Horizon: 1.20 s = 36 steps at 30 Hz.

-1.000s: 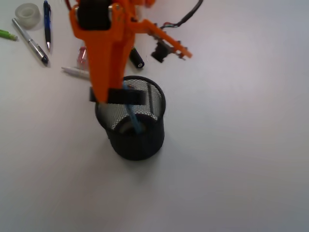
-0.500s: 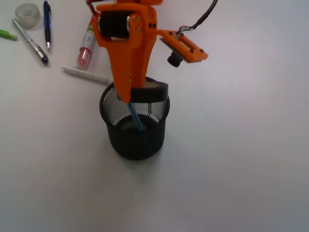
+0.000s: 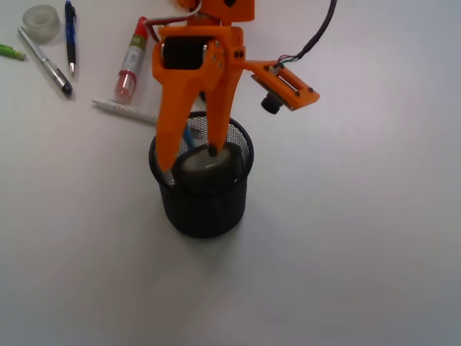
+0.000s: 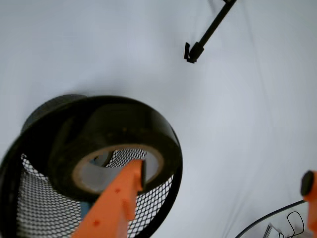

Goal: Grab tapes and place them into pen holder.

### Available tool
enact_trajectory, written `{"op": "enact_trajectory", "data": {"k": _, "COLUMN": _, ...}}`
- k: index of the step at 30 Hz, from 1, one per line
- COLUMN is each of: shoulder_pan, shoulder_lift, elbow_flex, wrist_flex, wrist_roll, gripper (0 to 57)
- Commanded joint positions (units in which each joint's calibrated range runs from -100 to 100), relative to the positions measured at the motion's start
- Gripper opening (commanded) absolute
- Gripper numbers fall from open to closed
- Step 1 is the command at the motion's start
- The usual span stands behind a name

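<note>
The black wire-mesh pen holder [image 3: 205, 209] stands mid-table. A black tape roll with a tan core [image 3: 216, 167] lies tilted in its mouth, filling most of the opening. My gripper [image 3: 189, 160] hangs open over it. One fingertip [image 3: 213, 150] rests at the roll's core and the other reaches down outside the holder's left rim. From the wrist camera, the black tape [image 4: 119, 129] sits atop the pen holder [image 4: 148, 198], with the gripper [image 4: 224, 177] spread wide. A translucent whitish tape [image 3: 41, 21] lies at the far top left.
A blue pen [image 3: 189, 133] stands inside the holder. On the table at the upper left lie a red-capped tube [image 3: 130, 65], a white pen [image 3: 126, 112], a blue pen [image 3: 70, 36], a silver pen [image 3: 45, 61] and a green marker tip [image 3: 9, 50].
The gripper carried the black tape rightward over the holder, then opened. The roll now lies in the holder's mouth, released from the jaws.
</note>
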Motion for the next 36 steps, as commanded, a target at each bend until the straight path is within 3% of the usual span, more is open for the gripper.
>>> {"op": "enact_trajectory", "data": {"k": 1, "shoulder_pan": -0.95, "shoulder_lift": -1.64, "elbow_flex": -2.51, "wrist_flex": 2.28, "wrist_roll": -1.61, "gripper": 35.1}}
{"op": "enact_trajectory", "data": {"k": 8, "shoulder_pan": 0.17, "shoulder_lift": -5.21, "elbow_flex": -2.78, "wrist_flex": 12.0, "wrist_roll": -6.3, "gripper": 35.1}}
{"op": "enact_trajectory", "data": {"k": 18, "shoulder_pan": 4.36, "shoulder_lift": -20.85, "elbow_flex": -2.6, "wrist_flex": 12.43, "wrist_roll": 1.66, "gripper": 35.2}}
{"op": "enact_trajectory", "data": {"k": 25, "shoulder_pan": 19.76, "shoulder_lift": -24.51, "elbow_flex": 7.18, "wrist_flex": 12.7, "wrist_roll": -0.59, "gripper": 35.2}}
{"op": "enact_trajectory", "data": {"k": 36, "shoulder_pan": 44.66, "shoulder_lift": -24.59, "elbow_flex": 44.59, "wrist_flex": 12.61, "wrist_roll": -10.55, "gripper": 35.2}}
